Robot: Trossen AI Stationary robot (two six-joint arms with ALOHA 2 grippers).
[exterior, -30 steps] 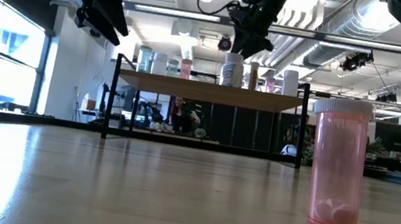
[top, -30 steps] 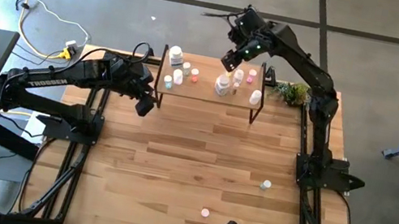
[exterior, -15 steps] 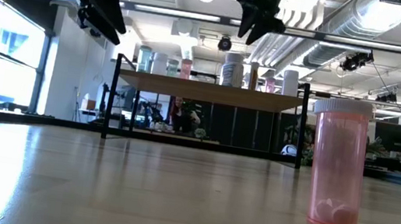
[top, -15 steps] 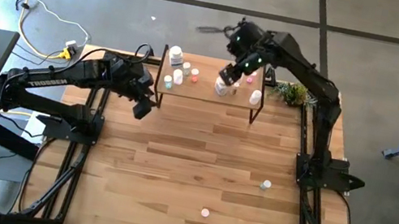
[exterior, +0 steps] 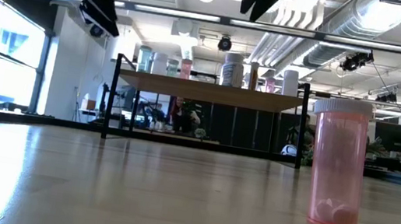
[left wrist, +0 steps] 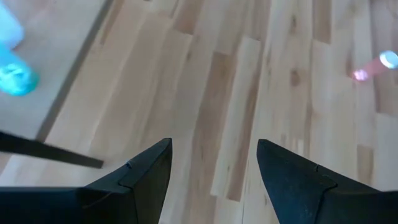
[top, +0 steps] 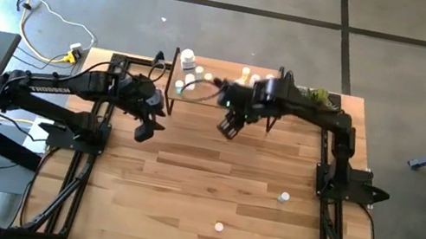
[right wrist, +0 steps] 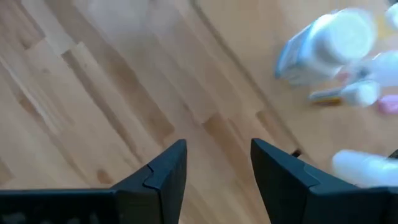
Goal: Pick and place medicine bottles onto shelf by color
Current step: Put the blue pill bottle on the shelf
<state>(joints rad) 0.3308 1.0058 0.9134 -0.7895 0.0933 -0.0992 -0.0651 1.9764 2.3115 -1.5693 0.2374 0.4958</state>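
Note:
The shelf [top: 200, 93] stands at the table's far middle on thin black legs, with several medicine bottles [top: 189, 59] upright on its board [exterior: 211, 92]. Two more bottles stand on the tabletop: a white-capped one [top: 283, 198] and a pink one [top: 219, 226], which looms close in the low view [exterior: 338, 170]. My right gripper [top: 227, 129] hangs open and empty over the table just in front of the shelf [right wrist: 217, 146]. My left gripper [top: 143, 132] hovers open and empty off the shelf's left near corner [left wrist: 211, 146].
A small green plant [top: 315, 96] sits at the table's far right corner. Black arm frames run along the left and right table edges. Bare planks [top: 204, 171] stretch between the shelf and the two loose bottles.
My right gripper has swung from above the bottles on the shelf toward the table's near edge, and now hangs in front of the shelf, still open and empty. My left gripper has drifted a little toward the near edge and rolled slightly. No bottle has moved.

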